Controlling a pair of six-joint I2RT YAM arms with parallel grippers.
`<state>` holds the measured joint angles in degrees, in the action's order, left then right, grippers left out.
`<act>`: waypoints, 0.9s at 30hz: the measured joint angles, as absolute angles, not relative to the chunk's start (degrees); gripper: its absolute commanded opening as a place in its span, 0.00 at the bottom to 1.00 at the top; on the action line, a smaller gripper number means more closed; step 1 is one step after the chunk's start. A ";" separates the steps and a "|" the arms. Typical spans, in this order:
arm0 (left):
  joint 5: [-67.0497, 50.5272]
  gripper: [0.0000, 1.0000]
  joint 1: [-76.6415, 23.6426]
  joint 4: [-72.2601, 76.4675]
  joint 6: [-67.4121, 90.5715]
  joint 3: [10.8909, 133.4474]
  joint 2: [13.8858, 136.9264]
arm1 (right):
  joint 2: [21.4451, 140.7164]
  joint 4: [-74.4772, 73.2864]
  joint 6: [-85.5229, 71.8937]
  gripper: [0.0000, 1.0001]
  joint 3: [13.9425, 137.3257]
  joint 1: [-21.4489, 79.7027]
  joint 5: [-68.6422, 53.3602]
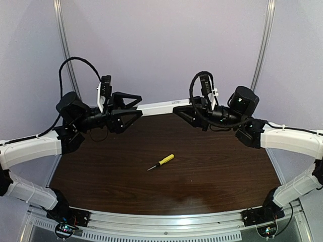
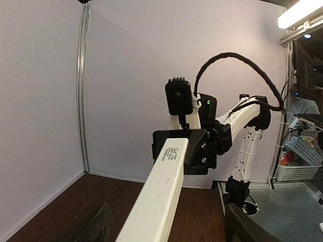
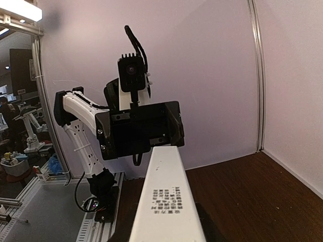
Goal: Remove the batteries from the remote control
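Note:
The white remote control [image 1: 162, 106] is held in the air over the back of the table, lying across between my two grippers. My right gripper [image 1: 181, 109] is shut on its right end; in the right wrist view the remote [image 3: 164, 201] runs away from the dark fingers [image 3: 204, 224] pressed against it. My left gripper [image 1: 137, 107] is open, its fingers spread on either side of the remote's left end without touching it. In the left wrist view the remote [image 2: 161, 196] passes between the wide-apart fingers [image 2: 96, 227]. Small printed text shows on the remote. The batteries are hidden.
A yellow-handled screwdriver [image 1: 161, 162] lies on the brown table [image 1: 212, 171], in front of the grippers near the middle. White walls close the back and sides. A basket [image 2: 303, 159] and shelving stand off the table to the right.

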<state>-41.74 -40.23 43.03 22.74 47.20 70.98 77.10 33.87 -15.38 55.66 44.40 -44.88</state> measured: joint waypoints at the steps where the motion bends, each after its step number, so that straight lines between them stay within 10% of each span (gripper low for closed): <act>1: -41.12 0.78 -40.18 40.27 21.23 47.20 69.87 | 76.82 32.45 -14.68 0.00 55.66 44.40 -44.88; 27: -55.53 0.71 -39.31 9.06 4.54 60.47 79.02 | 77.08 14.22 -6.57 0.00 57.78 45.15 -50.13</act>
